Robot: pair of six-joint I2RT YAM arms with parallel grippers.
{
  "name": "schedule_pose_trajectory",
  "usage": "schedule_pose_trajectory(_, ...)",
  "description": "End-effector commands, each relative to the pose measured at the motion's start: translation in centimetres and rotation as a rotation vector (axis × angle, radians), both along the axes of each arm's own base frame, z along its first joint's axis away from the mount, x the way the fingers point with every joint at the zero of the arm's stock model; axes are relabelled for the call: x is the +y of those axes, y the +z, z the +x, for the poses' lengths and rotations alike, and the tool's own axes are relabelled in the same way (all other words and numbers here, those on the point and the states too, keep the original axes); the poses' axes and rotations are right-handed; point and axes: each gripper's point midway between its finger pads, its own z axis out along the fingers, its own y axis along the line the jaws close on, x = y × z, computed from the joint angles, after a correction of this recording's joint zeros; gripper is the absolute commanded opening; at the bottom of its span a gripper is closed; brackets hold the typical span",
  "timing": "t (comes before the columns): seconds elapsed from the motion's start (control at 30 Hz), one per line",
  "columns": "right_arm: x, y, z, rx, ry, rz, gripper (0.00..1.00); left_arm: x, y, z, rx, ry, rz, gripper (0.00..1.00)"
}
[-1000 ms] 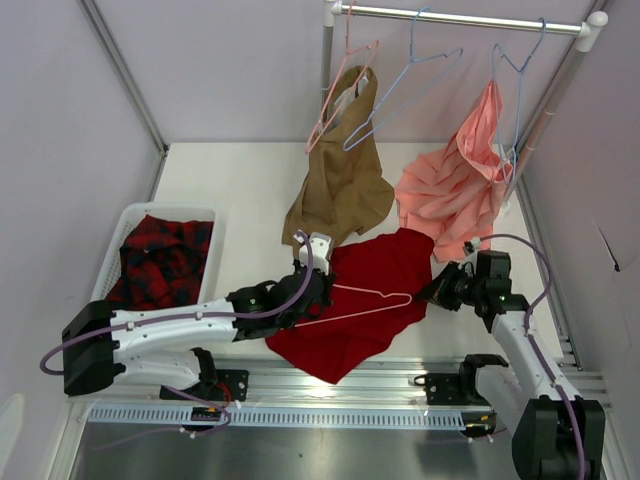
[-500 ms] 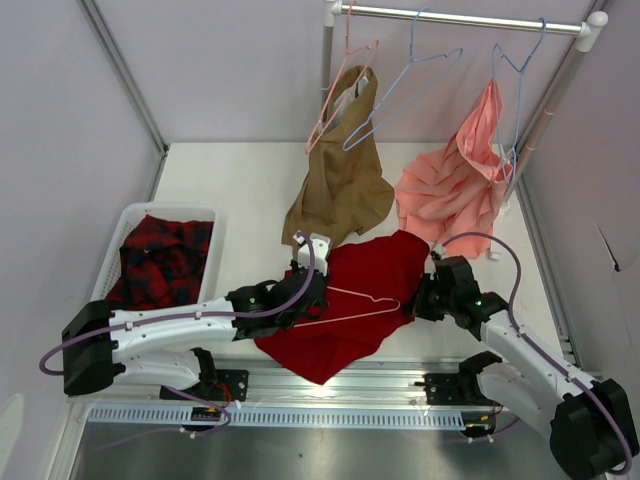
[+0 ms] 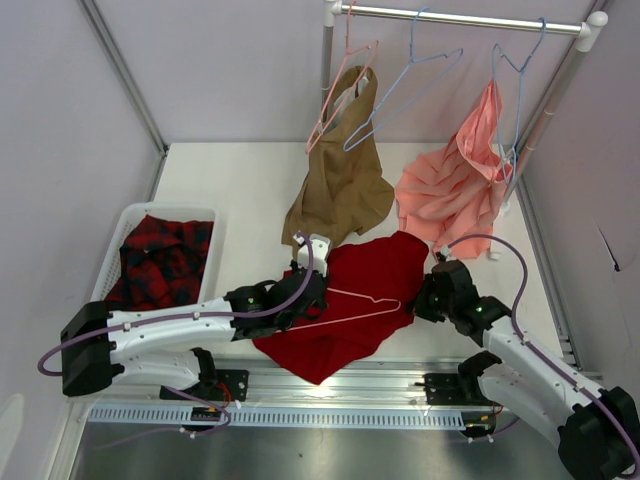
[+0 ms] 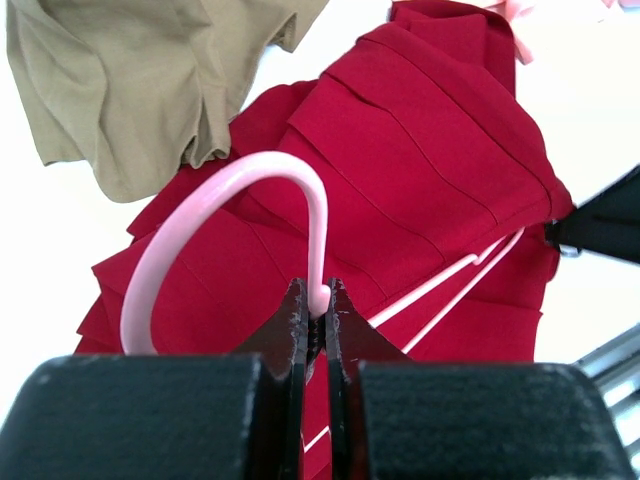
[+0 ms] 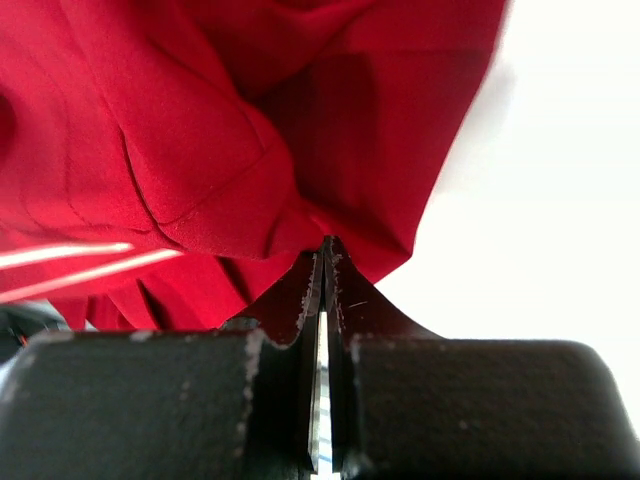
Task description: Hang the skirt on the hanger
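Although spread over the bench (image 3: 230,190) between the arms, gripped from both sides: skirt (image 3: 370,265) pinched at its right edge by the closed right fingers (image 5: 300,300), hanger (image 4: 262,167) lying on top of it and clamped at the neck, just below the hook, by the left fingers (image 4: 292,320). Counted: one skirt, one tan garment (image 3: 340,185), one salmon garment (image 3: 450,190), one plaid garment (image 3: 160,260) in one basket (image 3: 110,255). Hangers: one on the skirt, one more pink hanger (image 3: 330,105) and two light-blue hangers (image 3: 416,45) on the rail (image 3: 460,18).

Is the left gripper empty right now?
No, the left gripper is shut on the neck of the pink hanger, just below its hook, over the skirt.
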Motion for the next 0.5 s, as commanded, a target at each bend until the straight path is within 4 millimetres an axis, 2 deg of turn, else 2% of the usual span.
schedule_pose_trajectory(0.0, -1.9, -0.4, 0.7, -0.007, -0.105, -0.04, 0.0, 0.0, 1.2, 0.5, -0.017, 0.022, -0.044, 0.0)
schedule_pose_trajectory(0.17, -2.0, -0.4, 1.3, -0.014, -0.131, -0.033, 0.01, 0.0, 0.2, 0.2, 0.003, 0.014, -0.034, 0.0)
schedule_pose_trajectory(0.47, -2.3, 1.1, 1.5, -0.067, -0.152, -0.013, 0.24, -0.3, 0.0, 0.0, 0.01, -0.005, -0.029, 0.0)
